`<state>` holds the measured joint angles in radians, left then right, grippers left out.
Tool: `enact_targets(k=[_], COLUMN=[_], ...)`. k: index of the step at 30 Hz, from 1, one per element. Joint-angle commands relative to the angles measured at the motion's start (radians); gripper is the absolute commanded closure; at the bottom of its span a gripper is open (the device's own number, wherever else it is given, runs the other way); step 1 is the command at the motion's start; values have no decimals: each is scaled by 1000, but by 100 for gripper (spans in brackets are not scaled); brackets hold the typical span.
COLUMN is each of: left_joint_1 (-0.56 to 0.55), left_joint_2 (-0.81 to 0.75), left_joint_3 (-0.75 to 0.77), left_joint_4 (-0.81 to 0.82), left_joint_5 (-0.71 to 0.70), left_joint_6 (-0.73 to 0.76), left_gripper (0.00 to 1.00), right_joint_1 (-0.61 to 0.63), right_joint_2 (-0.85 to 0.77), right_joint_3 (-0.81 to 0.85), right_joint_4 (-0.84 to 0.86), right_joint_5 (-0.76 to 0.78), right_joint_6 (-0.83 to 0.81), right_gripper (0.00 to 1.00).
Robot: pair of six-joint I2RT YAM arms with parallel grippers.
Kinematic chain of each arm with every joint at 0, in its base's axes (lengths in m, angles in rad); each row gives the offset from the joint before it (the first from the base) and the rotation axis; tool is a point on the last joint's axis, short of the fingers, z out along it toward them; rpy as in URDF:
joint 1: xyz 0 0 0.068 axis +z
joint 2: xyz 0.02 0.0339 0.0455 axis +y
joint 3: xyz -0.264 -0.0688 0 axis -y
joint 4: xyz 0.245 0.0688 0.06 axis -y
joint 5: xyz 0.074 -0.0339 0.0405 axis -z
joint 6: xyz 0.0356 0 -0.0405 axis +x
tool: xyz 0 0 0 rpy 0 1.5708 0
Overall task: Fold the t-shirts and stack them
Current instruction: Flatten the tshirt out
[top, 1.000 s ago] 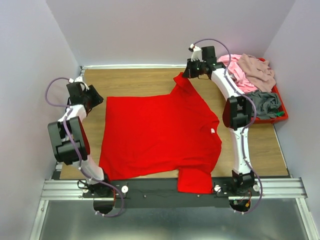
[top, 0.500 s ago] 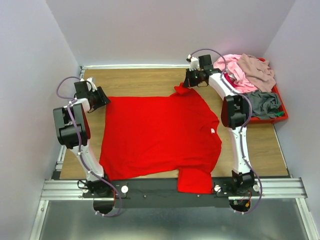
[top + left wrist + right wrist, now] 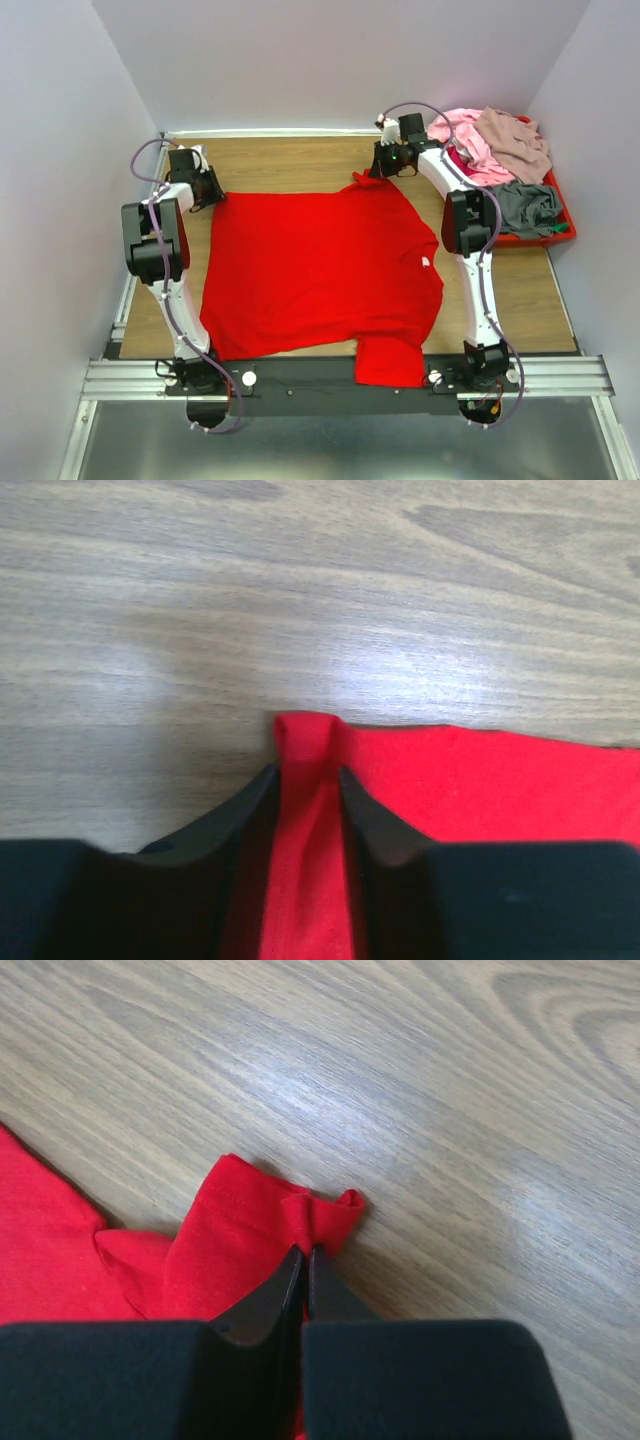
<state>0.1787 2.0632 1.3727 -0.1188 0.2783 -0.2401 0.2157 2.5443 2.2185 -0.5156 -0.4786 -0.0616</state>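
Pale lavender walls box in a wood-grain table [image 3: 300,160] where one bright red short-sleeved fabric t-shirt [image 3: 310,270] lies spread flat at the centre, hem to the left and collar to the right. Two white-and-black robot arms reach to its far edge, the left arm [image 3: 150,240] at the far hem corner and the right arm [image 3: 470,225] at the far sleeve. One rigid red plastic tray [image 3: 563,212] at the far right holds at least four more heaped shirts: one pink t-shirt [image 3: 470,140], one mauve-beige t-shirt [image 3: 515,140], one grey t-shirt [image 3: 530,205] and one crimson t-shirt, making at least five in view. The left gripper [image 3: 305,775] stands part-way apart astride a raised ridge of the hem corner, cloth filling the gap; whether it grips firmly cannot be told. The right gripper [image 3: 305,1252] is all but closed, its tips pinching a small pucker at the sleeve's edge. The step in hand appears to be taking up the far edge for a first fold. Done well, that likely means the left jaws closing fully on both layers before any lift, both grippers rising level with the cloth taut between them, and care with the thin sleeve pinch, which could slip. One small white neck label [image 3: 426,262] marks the collar.
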Motion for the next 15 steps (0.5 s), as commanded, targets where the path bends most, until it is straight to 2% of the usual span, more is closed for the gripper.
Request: enact_targets(k=[1, 3, 4, 15], left_joint_1=[-24, -27, -24, 1], left_joint_2=[18, 9, -3, -84], left_joint_3=[19, 17, 14, -43], left_joint_4=[-61, -64, -62, -28], left_joint_5=[-100, -120, -128, -160], left_joint_6=[32, 33, 32, 16], left_gripper=[77, 95, 100, 100], right_joint_1=[-4, -6, -10, -62], right_joint_2=[19, 14, 7, -16], right_joint_3=[21, 20, 21, 36], right_joint_4=[2, 2, 2, 3], right_joint_5=[27, 37, 50, 133], right_joint_6=[-20, -24, -24, -33], right_gripper=[91, 91, 91, 89])
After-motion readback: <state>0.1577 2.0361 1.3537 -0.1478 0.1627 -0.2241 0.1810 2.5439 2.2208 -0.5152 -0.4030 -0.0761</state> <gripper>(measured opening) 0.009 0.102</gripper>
